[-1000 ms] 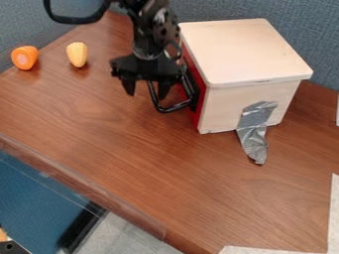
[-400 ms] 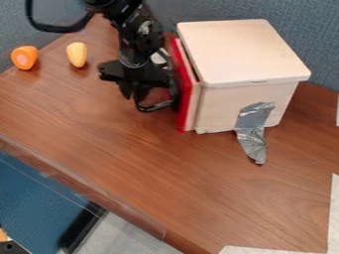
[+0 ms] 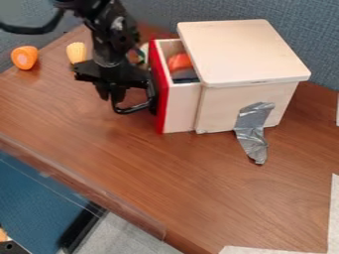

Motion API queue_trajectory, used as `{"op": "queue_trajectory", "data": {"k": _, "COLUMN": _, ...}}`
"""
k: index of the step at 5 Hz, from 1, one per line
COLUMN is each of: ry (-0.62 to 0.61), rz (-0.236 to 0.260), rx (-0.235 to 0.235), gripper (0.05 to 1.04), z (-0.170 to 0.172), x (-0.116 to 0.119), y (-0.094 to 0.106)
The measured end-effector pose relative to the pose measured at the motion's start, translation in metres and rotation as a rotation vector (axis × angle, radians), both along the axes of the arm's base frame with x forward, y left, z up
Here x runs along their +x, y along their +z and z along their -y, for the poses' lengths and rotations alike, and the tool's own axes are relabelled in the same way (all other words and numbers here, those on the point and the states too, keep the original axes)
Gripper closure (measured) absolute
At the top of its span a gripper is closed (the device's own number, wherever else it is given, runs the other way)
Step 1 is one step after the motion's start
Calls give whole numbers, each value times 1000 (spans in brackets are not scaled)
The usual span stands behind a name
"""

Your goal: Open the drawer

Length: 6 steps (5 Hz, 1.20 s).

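Camera view: drawer [image 3: 182,109] beside the claw [image 3: 110,94], handle [image 3: 132,109] gripped.

The hand [image 3: 111,95] covers part of the handle [image 3: 134,109], black against black, so where the two meet I can't tell. Just beyond it, the arm [image 3: 109,32] hides most of a pale thing [image 3: 143,49], and the arm itself runs off the top edge. On the box side of the hand, the lid [image 3: 242,52] cuts short the view into the drawer [image 3: 182,109], partly hiding an orange-red thing [image 3: 179,62] and something dark [image 3: 184,75].
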<state>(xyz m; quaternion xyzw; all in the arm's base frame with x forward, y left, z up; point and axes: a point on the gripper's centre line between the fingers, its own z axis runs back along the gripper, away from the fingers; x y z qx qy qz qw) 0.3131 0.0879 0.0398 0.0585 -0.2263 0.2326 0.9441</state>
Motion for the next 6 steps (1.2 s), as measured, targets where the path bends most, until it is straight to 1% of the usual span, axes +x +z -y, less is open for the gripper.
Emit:
{"op": "queue_trajectory", "data": {"k": 1, "ry": 1, "rz": 7, "rx": -5, "gripper": 878, "z": -8, "x": -3, "y": 3}}
{"op": "queue_trajectory", "data": {"k": 2, "ry": 12, "rz": -4, "rx": -5, "gripper": 897, "z": -18, "x": -8, "y": 3}}
{"op": "queue_trajectory", "data": {"k": 3, "ry": 12, "rz": 0, "rx": 0, "gripper": 904, "z": -22, "x": -12, "y": 6}}
{"op": "queue_trajectory", "data": {"k": 4, "ry": 21, "rz": -8, "rx": -10, "gripper": 906, "z": -24, "x": -15, "y": 5}}
{"op": "queue_trajectory", "data": {"k": 6, "ry": 19, "rz": -18, "rx": 12, "gripper": 906, "z": -32, "x": -20, "y": 5}}
